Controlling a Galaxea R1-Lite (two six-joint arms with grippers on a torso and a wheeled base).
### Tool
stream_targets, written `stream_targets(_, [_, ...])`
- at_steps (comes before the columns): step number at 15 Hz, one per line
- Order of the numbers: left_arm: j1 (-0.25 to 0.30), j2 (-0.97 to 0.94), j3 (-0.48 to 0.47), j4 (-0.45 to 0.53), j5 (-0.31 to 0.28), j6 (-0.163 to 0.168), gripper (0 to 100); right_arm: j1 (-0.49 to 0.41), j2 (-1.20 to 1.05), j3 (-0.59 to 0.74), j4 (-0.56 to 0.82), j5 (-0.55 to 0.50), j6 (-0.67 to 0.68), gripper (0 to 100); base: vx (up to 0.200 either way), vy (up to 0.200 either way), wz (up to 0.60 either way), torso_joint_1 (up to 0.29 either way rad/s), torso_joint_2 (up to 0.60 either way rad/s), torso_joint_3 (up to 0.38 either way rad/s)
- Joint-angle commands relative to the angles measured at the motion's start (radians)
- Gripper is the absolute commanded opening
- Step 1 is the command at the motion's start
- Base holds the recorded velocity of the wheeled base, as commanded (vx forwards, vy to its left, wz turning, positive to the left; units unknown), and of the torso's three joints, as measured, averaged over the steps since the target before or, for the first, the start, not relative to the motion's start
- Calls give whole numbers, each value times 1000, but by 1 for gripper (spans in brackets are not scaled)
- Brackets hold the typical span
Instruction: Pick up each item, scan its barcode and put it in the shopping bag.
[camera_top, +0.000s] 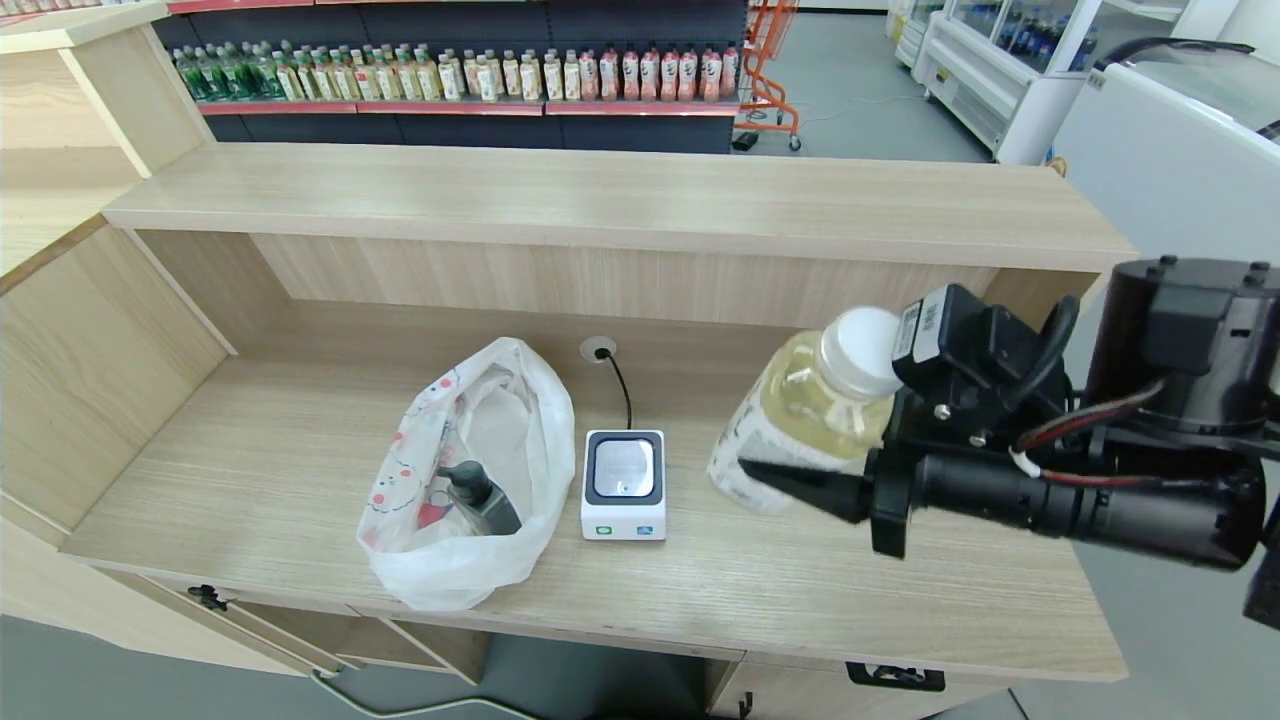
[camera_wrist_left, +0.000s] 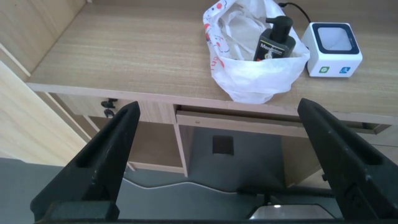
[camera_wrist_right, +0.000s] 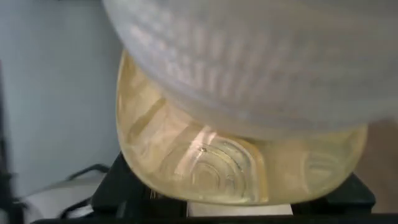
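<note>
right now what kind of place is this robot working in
Most likely a shop checkout: a barcode scanner beside a shopping bag on the wooden counter, with shelves of bottled drinks behind.

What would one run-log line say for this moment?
right gripper: shut on bottle, right of scanner | left gripper: open | shopping bag: holds pump bottle

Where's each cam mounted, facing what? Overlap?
Head: on head, facing down at counter, bag, scanner; right arm, right tool holding bottle.
Left wrist: above counter's front edge, facing bag; left tool's open fingers frame it.
Right wrist: pressed close to the bottle; right tool's fingers flank it.
Shared: head and left wrist both see bag and scanner.
</note>
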Motion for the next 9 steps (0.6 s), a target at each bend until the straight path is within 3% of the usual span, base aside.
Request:
stream_targets(1, [0,0,0,0,0,0,100,-59,93,-20,-120,-54,-136,0,0,0,0,0,0,0])
stream_targets(4, [0,0,0,0,0,0,100,-51,142,-6,-266,-64,-306,0,0,0,0,0,0,0])
stream_targets(9, [0,0,0,0,0,0,100,-22,128,26,-292,-69,-506,0,0,0,0,0,0,0])
